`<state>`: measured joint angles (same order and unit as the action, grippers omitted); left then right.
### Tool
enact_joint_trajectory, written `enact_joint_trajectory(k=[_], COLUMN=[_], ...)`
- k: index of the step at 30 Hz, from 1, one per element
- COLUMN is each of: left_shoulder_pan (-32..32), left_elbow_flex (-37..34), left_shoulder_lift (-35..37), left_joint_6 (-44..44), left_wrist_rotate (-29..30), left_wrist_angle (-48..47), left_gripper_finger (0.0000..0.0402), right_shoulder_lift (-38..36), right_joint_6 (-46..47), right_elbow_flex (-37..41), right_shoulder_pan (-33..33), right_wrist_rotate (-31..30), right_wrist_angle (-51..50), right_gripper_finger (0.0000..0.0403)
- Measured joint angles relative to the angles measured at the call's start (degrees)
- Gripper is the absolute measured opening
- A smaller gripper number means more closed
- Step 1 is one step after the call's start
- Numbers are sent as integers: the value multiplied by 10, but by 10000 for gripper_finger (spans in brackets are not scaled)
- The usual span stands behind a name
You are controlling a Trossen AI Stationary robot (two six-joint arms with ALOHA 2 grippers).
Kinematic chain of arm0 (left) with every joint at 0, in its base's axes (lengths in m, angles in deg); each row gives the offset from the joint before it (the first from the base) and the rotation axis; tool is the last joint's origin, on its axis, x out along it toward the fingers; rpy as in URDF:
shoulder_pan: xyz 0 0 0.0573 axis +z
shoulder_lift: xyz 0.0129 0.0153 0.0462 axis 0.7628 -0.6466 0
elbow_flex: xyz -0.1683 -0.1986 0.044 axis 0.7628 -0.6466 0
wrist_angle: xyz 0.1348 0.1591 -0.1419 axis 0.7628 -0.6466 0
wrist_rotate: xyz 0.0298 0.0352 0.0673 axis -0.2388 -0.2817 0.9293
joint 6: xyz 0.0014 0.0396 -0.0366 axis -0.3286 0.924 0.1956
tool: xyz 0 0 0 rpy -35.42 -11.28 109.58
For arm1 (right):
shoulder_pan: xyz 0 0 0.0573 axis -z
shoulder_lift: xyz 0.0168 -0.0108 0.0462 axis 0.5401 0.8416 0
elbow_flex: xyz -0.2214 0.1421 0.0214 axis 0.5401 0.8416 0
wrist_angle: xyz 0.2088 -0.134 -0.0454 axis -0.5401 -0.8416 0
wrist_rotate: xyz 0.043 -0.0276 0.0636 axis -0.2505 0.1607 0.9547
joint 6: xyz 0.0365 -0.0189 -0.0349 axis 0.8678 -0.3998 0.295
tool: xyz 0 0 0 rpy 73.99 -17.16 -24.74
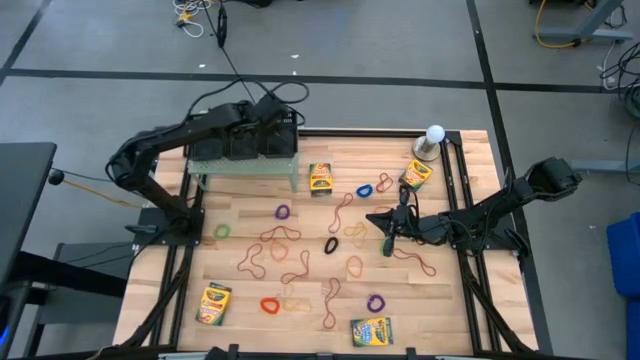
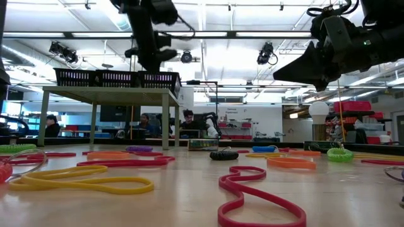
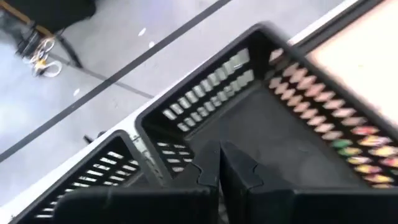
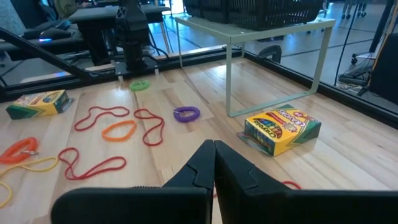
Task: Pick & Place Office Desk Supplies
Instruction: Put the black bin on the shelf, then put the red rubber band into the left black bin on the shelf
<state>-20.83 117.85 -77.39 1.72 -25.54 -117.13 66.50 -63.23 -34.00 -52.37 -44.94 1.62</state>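
Three black mesh trays (image 1: 240, 145) stand in a row on the pale green stand (image 1: 245, 168) at the table's far left. My left gripper (image 3: 217, 167) hangs shut just above the inside of the right-hand tray (image 3: 267, 118), with nothing seen between its fingers. Many coloured rubber bands (image 1: 283, 212) lie scattered on the wooden table. Several crayon boxes (image 1: 320, 178) lie flat among them, one near the stand (image 4: 283, 129). My right gripper (image 1: 372, 217) is shut and raised over the table's middle right, pointing toward the left edge, with nothing showing in it (image 4: 213, 163).
A white globe on a grey base (image 1: 433, 140) stands at the far right corner. The stand's thin legs (image 4: 230, 74) rise from the table. A green band (image 1: 387, 247) lies under my right arm. People sit in the room beyond the table (image 2: 145, 123).
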Motion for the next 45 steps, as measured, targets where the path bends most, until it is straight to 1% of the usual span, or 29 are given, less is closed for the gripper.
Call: enact_joint_trajectory(k=[7, 11, 18, 23, 31, 33, 35, 38, 42, 45], left_shoulder_pan=[27, 28, 17, -11, -96, -119, -143, -176, -230, -282], left_elbow_flex=[0, 0, 0, 0, 0, -1, -15, -56, -144, -218], left_shoulder_lift=[-22, -22, -19, -16, 6, 16, 32, 66, 130, 177], left_joint_6=[-4, -4, 13, 34, 69, 100, 123, 128, 107, 81], left_wrist_rotate=[28, 40, 42, 52, 56, 58, 60, 48, 46, 46], left_wrist_angle=[-23, -22, -23, -22, -16, -11, 8, 39, 110, 185], left_gripper_finger=[7, 7, 7, 7, 7, 7, 7, 7, 7, 7], right_shoulder_lift=[0, 0, 0, 0, 0, 0, 0, 0, 0, 0], right_joint_6=[-1, -1, -1, -2, -6, -5, -5, -5, -5, -5], right_elbow_flex=[0, 0, 0, 0, 0, 0, 0, 0, 0, 0], right_shoulder_pan=[0, 0, 0, 0, 0, 0, 0, 0, -1, -1], right_wrist_rotate=[0, 0, 0, 0, 0, 0, 0, 0, 0, 0], right_wrist_angle=[0, 0, -1, -1, -1, -2, -2, -1, -1, 0], right_gripper_finger=[9, 9, 9, 9, 9, 9, 9, 9, 9, 9])
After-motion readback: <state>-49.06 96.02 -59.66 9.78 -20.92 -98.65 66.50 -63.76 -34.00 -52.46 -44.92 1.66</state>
